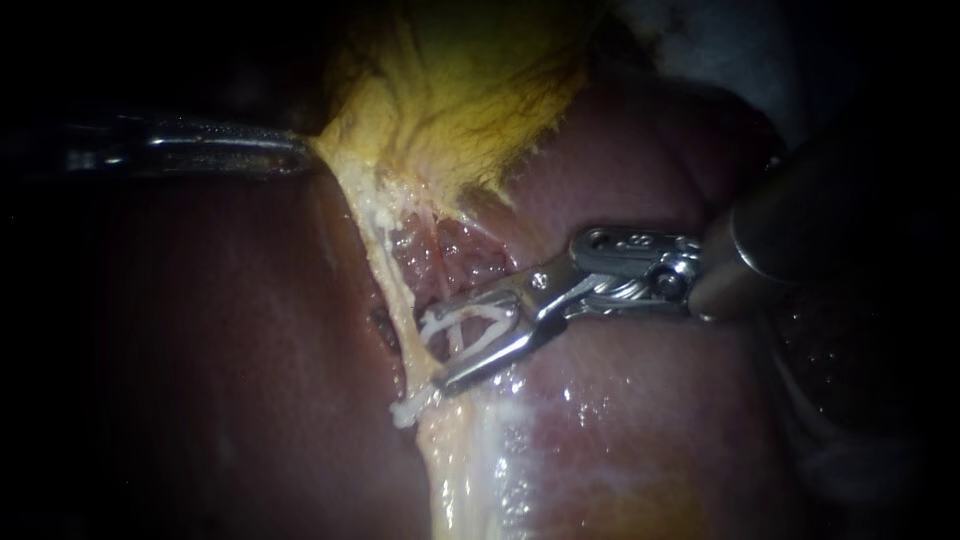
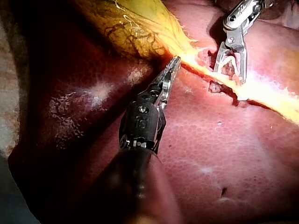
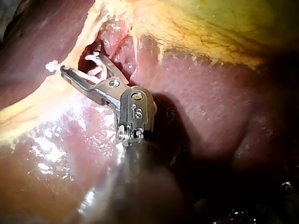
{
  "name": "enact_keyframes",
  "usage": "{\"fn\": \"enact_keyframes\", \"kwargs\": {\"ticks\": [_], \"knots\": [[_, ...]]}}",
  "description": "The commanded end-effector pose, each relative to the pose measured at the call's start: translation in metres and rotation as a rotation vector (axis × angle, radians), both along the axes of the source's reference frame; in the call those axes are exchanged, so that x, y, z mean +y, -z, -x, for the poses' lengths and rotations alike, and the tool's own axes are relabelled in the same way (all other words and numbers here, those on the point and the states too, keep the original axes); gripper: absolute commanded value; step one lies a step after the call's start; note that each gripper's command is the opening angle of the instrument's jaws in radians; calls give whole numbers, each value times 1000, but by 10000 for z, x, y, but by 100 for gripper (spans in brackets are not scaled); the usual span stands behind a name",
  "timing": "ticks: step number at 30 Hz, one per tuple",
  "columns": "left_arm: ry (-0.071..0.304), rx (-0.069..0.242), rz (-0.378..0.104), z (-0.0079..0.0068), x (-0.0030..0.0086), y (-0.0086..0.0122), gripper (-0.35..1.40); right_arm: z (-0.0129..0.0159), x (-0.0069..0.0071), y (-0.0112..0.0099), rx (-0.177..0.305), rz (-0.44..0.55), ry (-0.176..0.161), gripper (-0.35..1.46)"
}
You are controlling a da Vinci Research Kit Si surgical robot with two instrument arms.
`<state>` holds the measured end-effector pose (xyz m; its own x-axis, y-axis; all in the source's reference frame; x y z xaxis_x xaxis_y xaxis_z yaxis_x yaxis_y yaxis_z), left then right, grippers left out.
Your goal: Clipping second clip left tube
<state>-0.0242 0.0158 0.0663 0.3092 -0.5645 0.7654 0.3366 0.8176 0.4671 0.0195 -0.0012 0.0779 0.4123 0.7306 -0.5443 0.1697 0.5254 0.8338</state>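
Filling most of the view, the dark red liver (image 1: 650,420) lies wet under the light, with the yellow gallbladder (image 1: 470,80) above it. The left instrument (image 1: 303,158) has its jaws closed on the gallbladder's lower edge. The right instrument (image 1: 432,352) stands with jaws spread wide, a white clip (image 1: 470,318) seated between them and touching both. Their tips reach the left tube (image 1: 392,270), the pale cord running down from the gallbladder; whether it sits inside the clip I cannot tell. A small white piece (image 1: 403,410) sits on that cord just past the lower jaw.
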Motion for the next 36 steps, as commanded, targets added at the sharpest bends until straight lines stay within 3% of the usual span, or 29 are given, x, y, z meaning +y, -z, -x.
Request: {"fn": "enact_keyframes", "kwargs": {"ticks": [1,8,14,25,31,36], "knots": [[0,0,0,0,0,0,-35,-2,0,0,4,-3,-2,51],[1,0,0,1,1,-1,-35,-15,0,-1,26,-30,0,51],[0,0,0,1,1,-1,-35,-23,-5,4,106,-60,21,51],[0,0,0,0,1,-1,-35,-33,-20,24,198,-107,53,48],[0,0,0,0,1,-1,-35,-36,-31,36,214,-112,79,41],[0,0,0,0,1,-1,-35,-37,-33,39,214,-112,80,23]]}}
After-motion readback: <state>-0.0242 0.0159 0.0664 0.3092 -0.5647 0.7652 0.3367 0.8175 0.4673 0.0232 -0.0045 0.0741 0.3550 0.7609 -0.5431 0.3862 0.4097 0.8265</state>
